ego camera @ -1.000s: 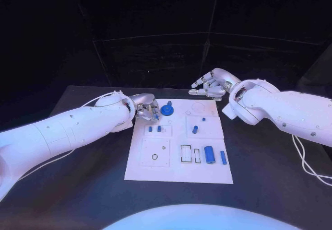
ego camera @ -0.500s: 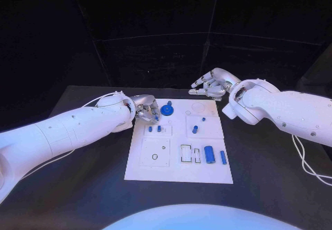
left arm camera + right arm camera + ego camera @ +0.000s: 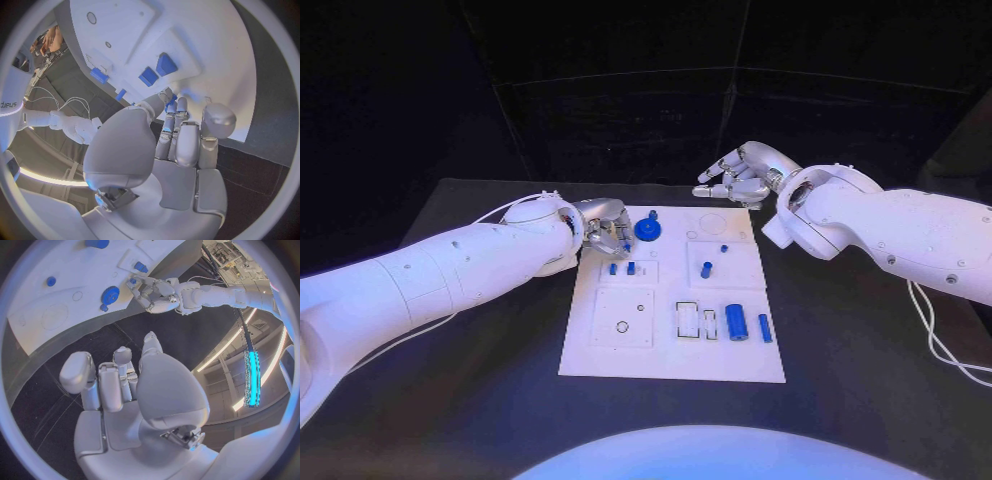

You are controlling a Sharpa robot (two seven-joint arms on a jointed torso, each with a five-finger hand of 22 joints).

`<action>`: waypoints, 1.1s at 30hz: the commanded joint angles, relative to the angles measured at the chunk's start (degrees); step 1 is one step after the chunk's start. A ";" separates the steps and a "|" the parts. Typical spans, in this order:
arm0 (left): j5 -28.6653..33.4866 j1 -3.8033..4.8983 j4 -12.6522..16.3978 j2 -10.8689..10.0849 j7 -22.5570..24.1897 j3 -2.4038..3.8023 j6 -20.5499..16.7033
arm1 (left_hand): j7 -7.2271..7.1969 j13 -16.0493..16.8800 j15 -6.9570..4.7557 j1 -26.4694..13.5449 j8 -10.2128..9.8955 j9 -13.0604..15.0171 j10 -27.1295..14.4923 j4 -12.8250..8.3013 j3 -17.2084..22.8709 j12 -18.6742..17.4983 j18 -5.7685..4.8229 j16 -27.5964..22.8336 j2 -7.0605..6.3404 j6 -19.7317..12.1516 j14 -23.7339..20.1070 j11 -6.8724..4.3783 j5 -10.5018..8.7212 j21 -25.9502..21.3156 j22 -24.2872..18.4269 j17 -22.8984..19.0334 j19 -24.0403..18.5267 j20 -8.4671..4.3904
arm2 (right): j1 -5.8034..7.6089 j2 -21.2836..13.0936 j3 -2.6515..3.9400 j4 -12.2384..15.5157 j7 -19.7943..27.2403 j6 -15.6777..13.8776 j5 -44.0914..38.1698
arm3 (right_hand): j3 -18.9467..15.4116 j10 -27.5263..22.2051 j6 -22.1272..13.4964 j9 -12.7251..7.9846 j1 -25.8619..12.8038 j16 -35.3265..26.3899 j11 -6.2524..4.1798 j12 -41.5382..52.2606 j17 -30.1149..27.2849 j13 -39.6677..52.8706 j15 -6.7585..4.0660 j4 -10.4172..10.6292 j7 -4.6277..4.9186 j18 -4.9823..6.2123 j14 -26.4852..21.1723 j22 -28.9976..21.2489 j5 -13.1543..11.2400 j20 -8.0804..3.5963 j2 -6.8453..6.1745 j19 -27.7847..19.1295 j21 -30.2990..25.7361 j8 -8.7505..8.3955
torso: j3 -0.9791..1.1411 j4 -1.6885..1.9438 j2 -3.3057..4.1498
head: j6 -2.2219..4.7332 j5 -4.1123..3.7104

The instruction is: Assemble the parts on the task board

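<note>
**Dim room, bright board**

Cool bluish light falls from above, leaving the backdrop nearly black. The white task board point(image 3: 672, 340) glares brightest, and the arms' shells carry soft sheen. Both wrist views bend straight edges strongly toward their dark circular rims. A lit strip glows in the right wrist view.

**Where everything sits on the table**

So the board point(image 3: 672, 355) is dead center of the frame on the table point(image 3: 473, 400), long side running toward the top. Gear point(image 3: 651, 232) is at the board's upper left, with two small pegs point(image 3: 622, 268) just below it. Another peg point(image 3: 707, 269) stands right of those, around the upper middle. Lower right of center you get a cylinder point(image 3: 736, 322) with a thinner pin point(image 3: 764, 328) right beside it. Left hand point(image 3: 606, 229) is at the board's upper left edge, just beside the gear. Right hand point(image 3: 740, 178) hangs past the board's top edge, upper right of center, well apart from the parts.
</note>
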 commanded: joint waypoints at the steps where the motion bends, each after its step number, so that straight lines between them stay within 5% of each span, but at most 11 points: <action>1: -0.41 0.06 -0.02 0.06 -0.06 0.03 0.11 | 0.08 -0.04 0.10 -0.64 -0.45 -0.11 -0.22 0.04 -0.34 -0.43 -0.34 -0.35 -0.10 -0.60 0.35 0.25 -0.20 -0.16 0.06 -0.08 -0.21 0.39 | 0.12 0.02 0.03 0.04 0.43 -0.20 -0.13 | -0.22 -0.20 -0.41 0.08 0.09 -0.21 0.03 0.03 0.24 -0.03 0.16 -0.20 0.06 0.61 2.64 -0.05 0.28 0.05 0.35 -0.27 -0.27 0.37 | 0.00 -0.04 0.00 | -0.01 0.00; 16: -0.40 0.06 0.47 -0.74 -0.83 0.02 -0.53 | 0.92 -0.02 0.73 -0.87 -3.96 -0.30 -1.23 0.02 -1.12 -2.12 -0.29 -0.34 -1.33 -5.07 0.18 1.03 -0.18 -0.44 0.11 -0.83 -0.41 0.97 | 0.13 -0.03 0.03 -0.62 -1.02 1.89 -2.38 | -0.77 -6.88 -0.74 0.11 1.20 -3.17 0.11 -10.35 -3.37 -10.92 0.13 -0.57 0.08 1.46 1.73 -5.19 0.26 0.04 0.74 -2.33 -3.24 0.49 | -0.04 -0.01 -0.02 | -0.08 -0.03; 26: 1.03 0.01 1.26 -1.79 0.75 0.05 -3.30 | 1.02 -0.03 0.82 -1.07 -5.17 -0.19 -2.29 0.14 -2.01 -2.99 -0.11 -0.41 -1.97 -7.00 0.08 1.17 -0.09 -1.17 -0.43 -1.41 -0.66 1.11 | 0.11 0.25 0.02 -3.24 -3.32 7.42 -11.81 | 1.38 -10.12 3.06 0.31 10.33 -4.73 -0.55 -25.07 -4.92 -23.15 -0.46 -5.09 -0.81 1.58 1.86 -6.77 -1.26 -0.59 2.68 -1.91 -4.65 3.12 | -0.02 -0.04 0.02 | 0.05 -0.15; 30: 5.85 0.06 2.51 -3.97 3.11 0.39 -4.55 | 1.30 -0.03 1.11 -1.45 -5.08 -0.03 -3.18 0.41 -2.93 -3.45 0.08 -0.76 -2.31 -6.78 -0.23 1.54 -0.01 -2.37 -1.44 -2.31 -1.17 1.33 | 0.07 0.07 0.00 -3.70 -3.90 8.83 -20.35 | 2.24 -10.34 4.27 0.17 12.85 -4.36 -0.43 -30.94 -4.53 -28.76 -0.39 -6.36 -1.19 1.49 2.14 -6.29 -2.20 -0.48 2.83 -1.40 -4.35 3.24 | 0.02 0.10 -0.05 | 0.23 -0.74; 33: 15.17 0.37 3.28 -5.65 6.49 0.71 -5.99 | 1.56 0.04 1.39 -1.83 -4.83 0.11 -3.89 0.90 -4.16 -3.59 0.96 -2.75 -2.18 -6.24 -1.70 1.81 0.06 -6.81 -5.39 -6.45 -3.07 1.60 | -0.09 -0.13 -0.02 -3.58 -3.95 9.02 -26.01 | 2.82 -9.28 4.93 0.05 14.15 -4.28 -0.47 -34.52 -4.50 -32.94 -0.09 -7.08 -1.22 1.48 2.23 -6.12 -2.95 -0.30 2.94 -1.23 -4.25 2.98 | 0.08 0.14 -0.08 | 0.47 -1.10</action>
